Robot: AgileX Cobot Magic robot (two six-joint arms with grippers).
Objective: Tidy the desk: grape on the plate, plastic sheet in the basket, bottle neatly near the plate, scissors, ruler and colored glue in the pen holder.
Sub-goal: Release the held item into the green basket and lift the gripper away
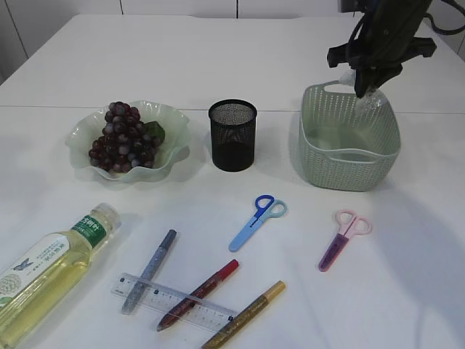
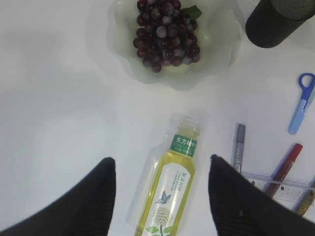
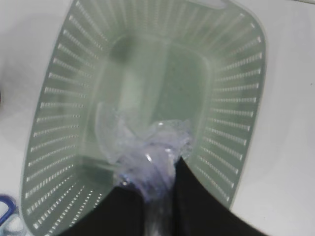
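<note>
Overhead at the far right, the right gripper [image 1: 367, 91] hung above the back rim of the green basket [image 1: 349, 169], its fingers pinched together on a crumpled clear plastic sheet [image 1: 372, 102]; in the right wrist view the sheet [image 3: 147, 147] spilled out between the dark fingers [image 3: 197, 206] and dangled over the basket's open inside [image 3: 147, 69], and whether it touched the floor of the basket could not be told. The left gripper [image 2: 161, 196] did not show in the exterior view, but its own camera had it spread wide and holding nothing, poised above the bottle [image 2: 170, 191], which lay on its side on the white table [image 1: 218, 58] with its cap pointing toward the plate [image 1: 127, 142]. The grape [image 1: 123, 145] bunch already sat on that pale green, wavy-edged plate. Between plate and basket stood the black mesh pen holder [image 1: 232, 134], upright. Nearer the camera lay the blue scissors [image 1: 256, 222] and, well to their right, the pink scissors [image 1: 341, 238]. At the front edge the clear ruler [image 1: 174, 300] lay flat, with a silver glue pen [image 1: 149, 270] and a red glue pen [image 1: 197, 294] crossing over it and a gold glue pen [image 1: 243, 316] just beside its right end.
</note>
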